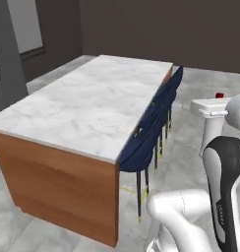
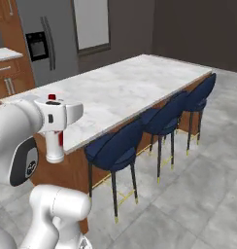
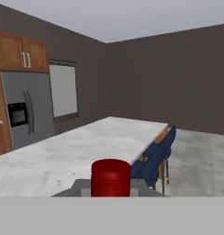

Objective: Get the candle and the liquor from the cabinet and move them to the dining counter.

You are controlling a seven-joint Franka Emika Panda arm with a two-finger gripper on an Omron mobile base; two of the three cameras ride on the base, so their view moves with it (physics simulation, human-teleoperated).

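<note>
While the slim white-grey liquor bottle with its red cap (image 3: 110,178) rides upright beside the white marble table (image 1: 92,106), the end effector (image 2: 55,141) is pinching it; smooth, rigid, probably breakable glass, best held mid-body, not by the neck
</note>
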